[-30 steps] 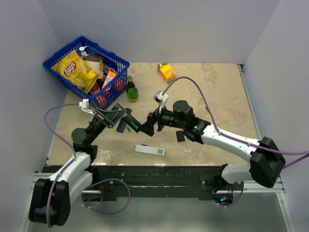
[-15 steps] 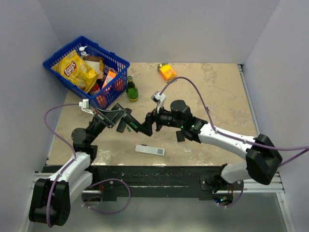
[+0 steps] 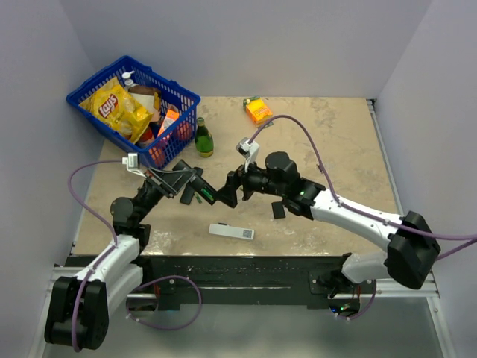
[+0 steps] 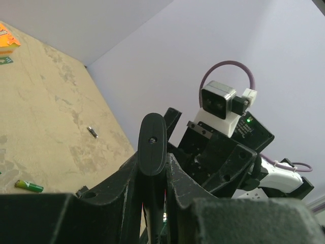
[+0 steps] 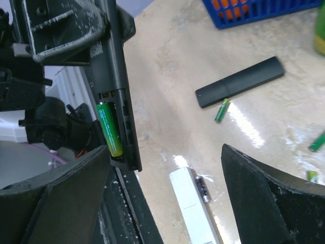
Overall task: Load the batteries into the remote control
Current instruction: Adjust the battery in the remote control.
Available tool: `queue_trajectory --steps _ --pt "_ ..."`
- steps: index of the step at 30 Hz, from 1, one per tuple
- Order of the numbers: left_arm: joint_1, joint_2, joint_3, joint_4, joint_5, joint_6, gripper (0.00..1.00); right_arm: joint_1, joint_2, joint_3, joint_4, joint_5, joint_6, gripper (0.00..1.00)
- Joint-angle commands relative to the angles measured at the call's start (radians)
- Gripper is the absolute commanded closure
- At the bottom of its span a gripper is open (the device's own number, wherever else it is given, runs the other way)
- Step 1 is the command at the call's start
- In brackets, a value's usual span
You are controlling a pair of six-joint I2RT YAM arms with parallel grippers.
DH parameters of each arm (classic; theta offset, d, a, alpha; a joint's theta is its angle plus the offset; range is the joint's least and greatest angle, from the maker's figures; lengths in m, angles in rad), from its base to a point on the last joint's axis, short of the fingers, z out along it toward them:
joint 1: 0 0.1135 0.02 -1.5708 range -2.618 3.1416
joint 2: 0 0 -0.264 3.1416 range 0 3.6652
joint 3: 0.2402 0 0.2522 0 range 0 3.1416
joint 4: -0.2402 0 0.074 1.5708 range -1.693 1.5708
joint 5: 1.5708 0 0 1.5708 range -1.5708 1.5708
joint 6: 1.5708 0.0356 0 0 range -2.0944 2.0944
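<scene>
Presently the left tool clamps the remote control off the worktop, its length pointing toward the right tool, which gapes wide and empty just beside the open bay holding one battery; spare batteries lie below.

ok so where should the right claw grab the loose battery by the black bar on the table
Probably around its middle, from straight above. The battery lies flat on the table, so the right claw should straddle its short width. One end sits close to the black bar; its long sides are free.
</scene>
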Motion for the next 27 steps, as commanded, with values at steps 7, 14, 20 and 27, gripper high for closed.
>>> queue_trajectory --steps 7,14,20,27 --pt "-0.001 -0.033 0.069 -0.113 -0.015 0.113 1.00 0.012 -0.112 0.162 -0.189 0.167 -0.134 0.12" --pt "-0.001 -0.030 0.094 -0.210 -0.024 0.156 1.00 0.124 -0.033 0.256 -0.248 0.269 -0.209 0.57" --pt "-0.001 -0.026 0.100 -0.217 -0.024 0.168 1.00 0.170 0.052 0.323 -0.265 0.335 -0.197 0.70" --pt "-0.001 -0.017 0.104 -0.222 -0.026 0.181 1.00 0.190 0.104 0.337 -0.255 0.348 -0.165 0.76"
